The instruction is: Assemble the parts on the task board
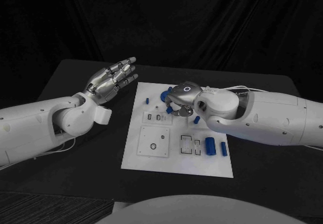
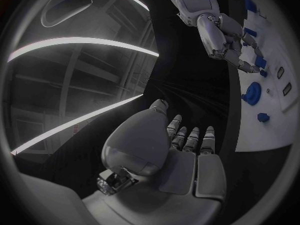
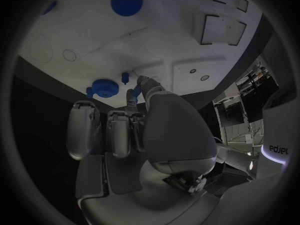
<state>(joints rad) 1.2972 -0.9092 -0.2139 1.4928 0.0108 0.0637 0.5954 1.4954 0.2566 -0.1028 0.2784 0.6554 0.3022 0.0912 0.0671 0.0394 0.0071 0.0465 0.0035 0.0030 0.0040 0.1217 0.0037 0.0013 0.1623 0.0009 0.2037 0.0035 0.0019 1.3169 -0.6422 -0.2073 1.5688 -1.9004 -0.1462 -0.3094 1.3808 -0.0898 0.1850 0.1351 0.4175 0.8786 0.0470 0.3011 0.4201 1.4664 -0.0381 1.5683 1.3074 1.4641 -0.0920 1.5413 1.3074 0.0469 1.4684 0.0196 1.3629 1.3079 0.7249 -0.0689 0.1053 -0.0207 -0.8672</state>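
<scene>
From the head view, the board (image 1: 178, 161) lies in the middle of the counter (image 1: 80, 186). The left robot hand (image 1: 111, 80) hovers off the board's far left corner, fingers straight and spread, holding nothing. The right robot hand (image 1: 183, 100) is bent down over the far part of the board, fingertips among the small blue parts there. Two blue cylinders (image 1: 215, 146) lie near the board's right edge, apart from both hands.

From the left wrist view, the left robot hand is empty, fingers apart; the right robot hand (image 2: 220, 37) reaches onto the board among blue parts, beside a blue disc (image 2: 252, 93).

From the right wrist view, thumb and finger pinch a small blue peg (image 3: 133, 95) just above the board, near a round blue part (image 3: 104, 88).

The step in hand looks like placing this peg; next it needs aligning over its hole, then pressing straight down.
</scene>
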